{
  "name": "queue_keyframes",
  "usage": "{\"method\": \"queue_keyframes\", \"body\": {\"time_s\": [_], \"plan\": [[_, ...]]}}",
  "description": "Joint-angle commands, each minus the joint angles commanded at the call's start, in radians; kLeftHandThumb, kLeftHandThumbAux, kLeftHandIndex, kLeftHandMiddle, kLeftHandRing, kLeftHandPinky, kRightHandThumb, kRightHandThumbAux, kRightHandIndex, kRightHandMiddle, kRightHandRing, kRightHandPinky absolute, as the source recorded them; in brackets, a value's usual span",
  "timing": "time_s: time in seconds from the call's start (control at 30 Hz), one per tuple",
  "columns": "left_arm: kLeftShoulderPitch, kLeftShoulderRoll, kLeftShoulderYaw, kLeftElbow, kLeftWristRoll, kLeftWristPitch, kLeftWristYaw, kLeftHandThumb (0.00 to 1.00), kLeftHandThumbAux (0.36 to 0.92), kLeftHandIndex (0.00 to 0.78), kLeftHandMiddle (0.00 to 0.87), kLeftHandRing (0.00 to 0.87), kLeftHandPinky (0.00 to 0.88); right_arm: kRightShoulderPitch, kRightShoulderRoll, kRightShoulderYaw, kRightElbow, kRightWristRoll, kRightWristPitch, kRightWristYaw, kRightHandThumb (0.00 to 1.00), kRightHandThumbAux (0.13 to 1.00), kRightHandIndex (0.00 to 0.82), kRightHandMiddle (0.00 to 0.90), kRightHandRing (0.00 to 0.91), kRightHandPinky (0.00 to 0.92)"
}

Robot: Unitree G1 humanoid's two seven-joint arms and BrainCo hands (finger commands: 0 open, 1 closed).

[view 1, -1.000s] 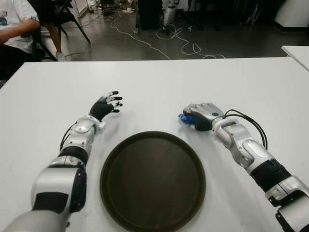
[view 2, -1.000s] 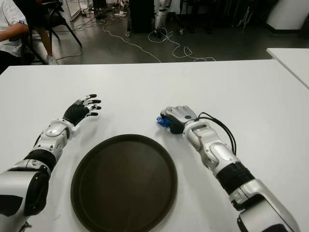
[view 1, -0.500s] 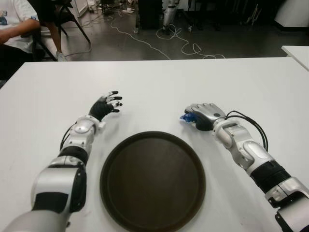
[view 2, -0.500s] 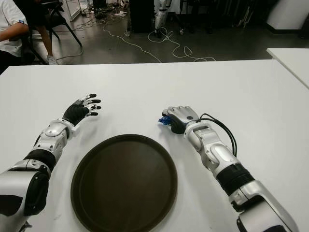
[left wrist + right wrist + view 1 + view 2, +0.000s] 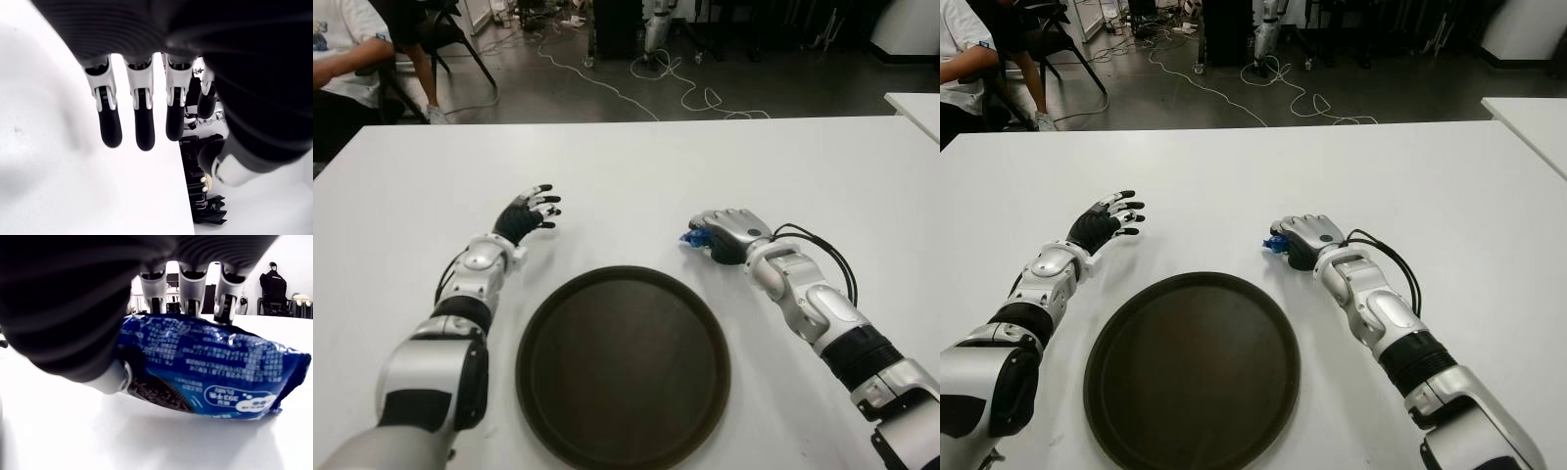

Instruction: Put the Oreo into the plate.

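A blue Oreo pack [image 5: 210, 364] lies on the white table [image 5: 636, 166] just beyond the right rim of the round dark plate [image 5: 623, 367]. My right hand [image 5: 724, 233] covers the pack from above, fingers curled over its top and thumb against its side, so only its blue end [image 5: 691, 238] shows in the eye views. The pack's underside still looks to be against the table. My left hand [image 5: 530, 211] shows to the left of the plate's far edge, fingers [image 5: 142, 122] spread and holding nothing.
A seated person [image 5: 337, 59] is beyond the table's far left corner. Cables [image 5: 656, 83] trail over the floor behind the table. Another white table's corner [image 5: 915, 106] shows at the far right.
My right hand has shifted slightly right and away from me with the Oreo pack under it. The left hand has not moved.
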Motion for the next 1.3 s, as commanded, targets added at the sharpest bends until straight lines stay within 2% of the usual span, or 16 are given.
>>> {"method": "queue_keyframes", "body": {"time_s": [0.4, 0.77, 1.17, 1.3], "plan": [[0.002, 0.0, 0.0, -0.003, -0.001, -0.007, -0.005, 0.0, 0.668, 0.13, 0.207, 0.227, 0.257, 0.001, 0.003, -0.006, -0.008, 0.002, 0.017, 0.021, 0.685, 0.737, 0.42, 0.6, 0.596, 0.568], [0.002, 0.002, -0.002, -0.001, 0.001, -0.009, -0.007, 0.0, 0.662, 0.14, 0.215, 0.238, 0.261, 0.004, 0.005, -0.01, -0.001, 0.002, 0.009, -0.008, 0.686, 0.737, 0.421, 0.6, 0.596, 0.571], [0.002, -0.001, 0.0, 0.0, -0.001, -0.014, -0.007, 0.0, 0.676, 0.133, 0.212, 0.238, 0.268, 0.012, 0.014, -0.032, 0.017, 0.006, -0.028, -0.156, 0.688, 0.733, 0.425, 0.656, 0.656, 0.646], [0.002, 0.0, -0.001, 0.0, 0.0, -0.015, -0.007, 0.0, 0.645, 0.136, 0.222, 0.243, 0.268, 0.016, 0.019, -0.044, 0.014, 0.012, -0.027, -0.185, 0.688, 0.732, 0.426, 0.683, 0.682, 0.672]]}}
